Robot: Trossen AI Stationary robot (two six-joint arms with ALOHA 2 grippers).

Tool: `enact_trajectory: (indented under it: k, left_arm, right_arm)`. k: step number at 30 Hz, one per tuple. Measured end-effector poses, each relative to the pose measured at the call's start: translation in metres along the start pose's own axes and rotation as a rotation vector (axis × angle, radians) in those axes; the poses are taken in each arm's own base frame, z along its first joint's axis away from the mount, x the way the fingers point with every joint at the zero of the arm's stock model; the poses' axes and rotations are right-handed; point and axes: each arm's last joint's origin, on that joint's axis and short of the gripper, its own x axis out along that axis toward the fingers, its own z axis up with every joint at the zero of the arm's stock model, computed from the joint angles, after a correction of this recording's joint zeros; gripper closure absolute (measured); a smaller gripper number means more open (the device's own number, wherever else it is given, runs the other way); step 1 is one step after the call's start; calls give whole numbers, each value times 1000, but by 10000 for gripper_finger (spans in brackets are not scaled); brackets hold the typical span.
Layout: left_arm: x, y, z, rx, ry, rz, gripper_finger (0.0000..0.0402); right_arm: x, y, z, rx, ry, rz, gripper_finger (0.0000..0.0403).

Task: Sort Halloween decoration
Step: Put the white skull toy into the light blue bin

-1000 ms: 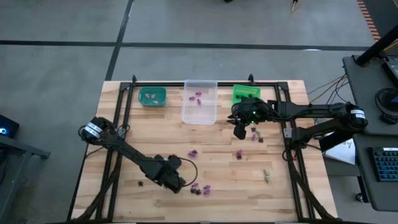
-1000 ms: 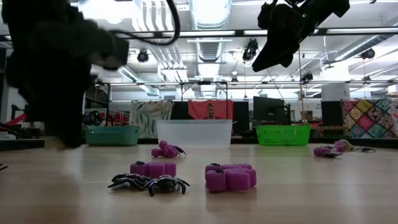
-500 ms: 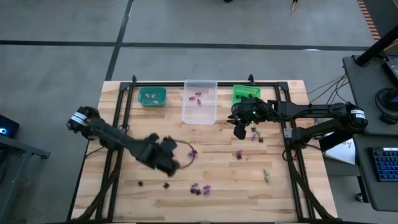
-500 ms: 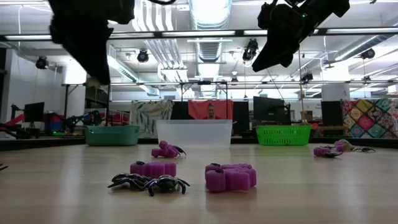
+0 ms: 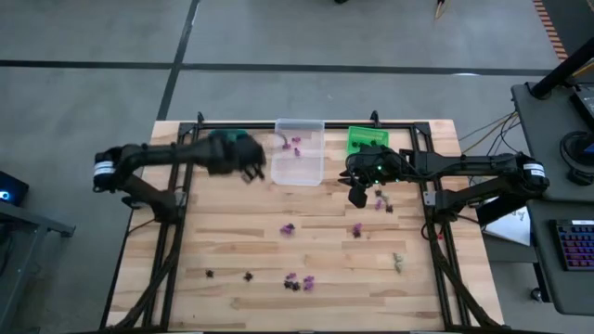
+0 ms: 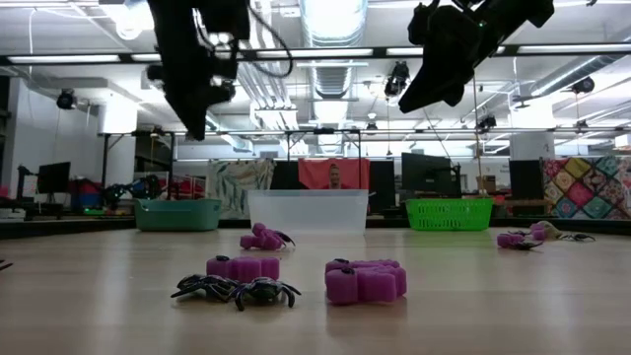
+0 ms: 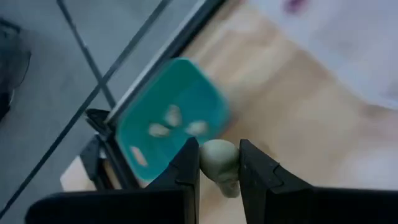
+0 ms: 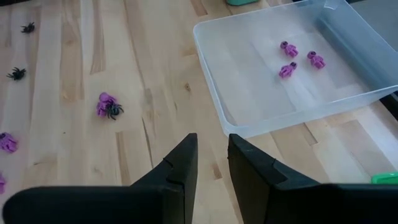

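Left gripper (image 7: 219,163) clamped on a pale beige trinket (image 7: 219,157), near the teal bin (image 7: 171,118). Right gripper (image 8: 211,155) empty, fingers slightly apart, beside the clear bin (image 8: 249,127).

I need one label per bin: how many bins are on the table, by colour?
Teal bin: 1
Clear bin: 1
Green bin: 1
Total: 3
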Motion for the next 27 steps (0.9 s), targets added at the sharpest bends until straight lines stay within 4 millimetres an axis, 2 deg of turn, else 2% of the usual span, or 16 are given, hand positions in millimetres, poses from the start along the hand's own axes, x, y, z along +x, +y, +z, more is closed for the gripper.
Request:
enact_trajectory:
  k: [5,11,16,27]
  left_arm:
    - [57,46,15,-61,67,-117,358]
    - [107,81,12,-199,62,-212,357]
    - [124,87,3,-234,111,-268,339]
    - [131,85,2,-200,108,-217,244]
  right_arm:
    - [0,0,0,14,-4,0,323]
    - [0,0,0,28,-1,0,323]
    - [0,0,0,54,-1,-1,323]
    - [1,0,2,116,-47,8,323]
